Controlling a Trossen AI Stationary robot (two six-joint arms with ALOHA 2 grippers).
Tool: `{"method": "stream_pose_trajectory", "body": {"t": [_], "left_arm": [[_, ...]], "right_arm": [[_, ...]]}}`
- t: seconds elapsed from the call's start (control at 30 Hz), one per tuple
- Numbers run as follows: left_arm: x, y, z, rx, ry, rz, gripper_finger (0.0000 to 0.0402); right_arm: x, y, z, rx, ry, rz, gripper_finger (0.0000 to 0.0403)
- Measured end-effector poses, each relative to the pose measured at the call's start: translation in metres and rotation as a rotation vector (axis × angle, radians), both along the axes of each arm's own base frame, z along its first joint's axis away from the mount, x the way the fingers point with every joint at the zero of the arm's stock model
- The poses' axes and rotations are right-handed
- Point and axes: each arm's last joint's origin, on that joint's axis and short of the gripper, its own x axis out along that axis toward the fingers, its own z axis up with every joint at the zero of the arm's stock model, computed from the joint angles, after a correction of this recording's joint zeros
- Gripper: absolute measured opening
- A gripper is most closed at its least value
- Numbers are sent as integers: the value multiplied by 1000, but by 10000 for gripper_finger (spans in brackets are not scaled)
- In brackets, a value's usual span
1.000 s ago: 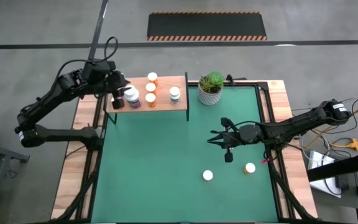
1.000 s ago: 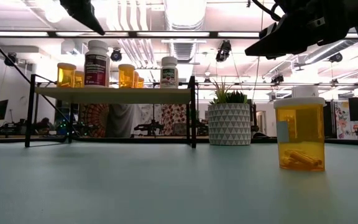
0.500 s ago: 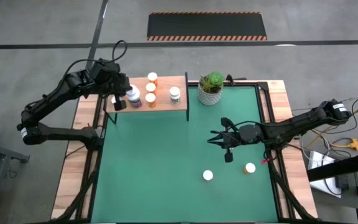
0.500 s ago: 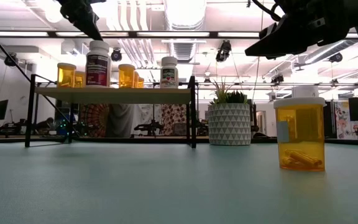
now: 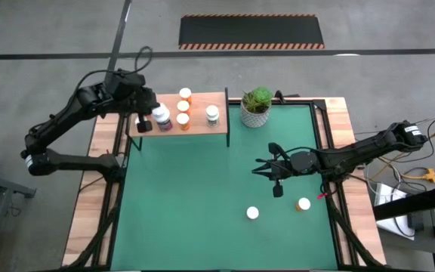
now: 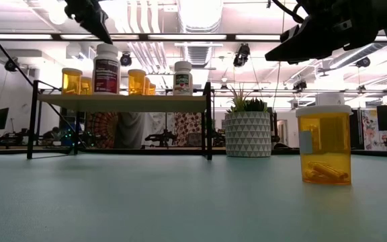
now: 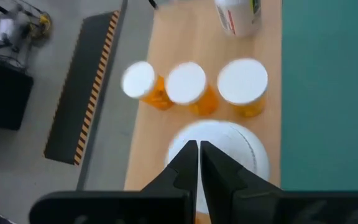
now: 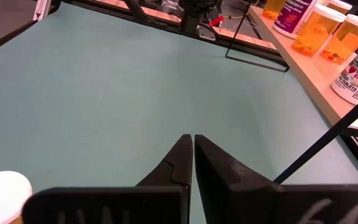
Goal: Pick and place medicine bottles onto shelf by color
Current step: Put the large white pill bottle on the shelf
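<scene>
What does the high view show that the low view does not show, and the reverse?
Only the high view: both arms whole, two bottles on the green mat, white-capped and, the right tool beside them. Only the low view: yellow pills inside the near orange bottle, labels on shelf bottles. Both: the shelf, the plant.

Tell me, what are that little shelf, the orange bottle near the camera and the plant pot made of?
The shelf looks like pale wood, matte and grain-toned, on thin black posts, probably metal. The orange bottle seems to be see-through amber plastic: pills show through its wall, under an opaque white cap. The pot is white with a printed triangle pattern; ceramic or plastic, hard to say.
</scene>
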Motion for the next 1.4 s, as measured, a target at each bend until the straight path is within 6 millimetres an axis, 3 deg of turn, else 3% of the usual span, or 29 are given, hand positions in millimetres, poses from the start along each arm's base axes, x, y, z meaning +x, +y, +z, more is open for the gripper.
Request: {"method": "stream_pose_trajectory", "body": {"t": [0.13, 0.3, 0.4, 0.6, 0.9, 1.07, 1.23, 1.4], "left_arm": [[-6, -6, 11, -45, -129, 65, 0], [-7, -20, 7, -157, -222, 98, 0], [-6, -32, 3, -183, -240, 58, 0], [3, -46, -9, -116, -319, -4, 0], [13, -51, -44, -98, -287, 2, 0], [-3, -55, -50, -162, -256, 108, 0], [-20, -56, -53, -116, -239, 236, 0], [-27, -58, -52, -74, -239, 224, 0]], "right_arm": [[0, 0, 0, -2, 0, 1, 11], [2, 0, 6, 67, -36, -40, 11], [8, -1, 23, 124, -64, -89, 11], [36, -13, 71, 52, -34, -137, 11], [103, -70, 125, -83, -10, -141, 11], [139, -110, 144, -89, -3, -171, 11], [171, -140, 153, -111, -15, -173, 11], [202, -162, 152, -113, -33, -181, 11]]}}
